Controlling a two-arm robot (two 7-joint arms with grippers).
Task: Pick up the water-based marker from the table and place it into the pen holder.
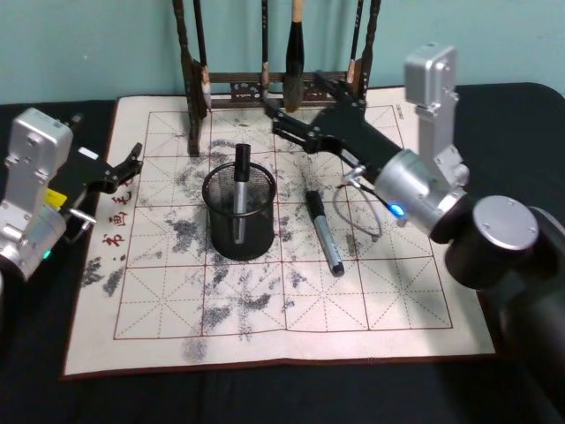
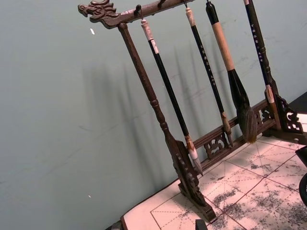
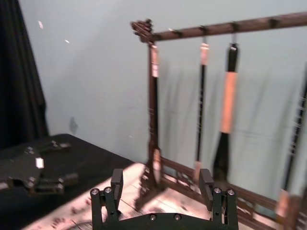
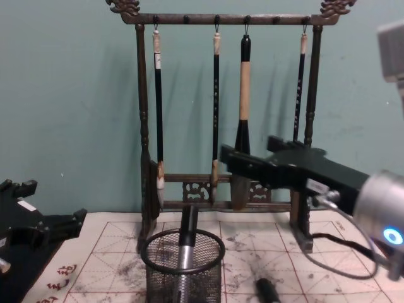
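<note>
Black cloth is covering the table [image 1: 265, 397], and on it an ink-stained calligraphy mat [image 1: 397, 300] with a red grid is lying before a teal wall [image 1: 88, 44]. We are seeing the water-based marker [image 1: 324, 233] lying flat on the mat, just to the right of the pen holder [image 1: 260, 231] and apart from it, with its black cap pointing away from us. A second marker [image 1: 240, 181] is standing upright inside the mesh holder. We are holding our right gripper [image 1: 281, 122] raised over the far part of the mat, close in front of the wooden brush rack [image 1: 190, 88]. It is hanging behind the lying marker and not touching it. Its fingers [image 3: 116, 184] are spread wide with nothing between them. Our left gripper [image 1: 131, 162] is sitting at the mat's left edge, well apart from the holder and the marker, its fingers parted and empty.
</note>
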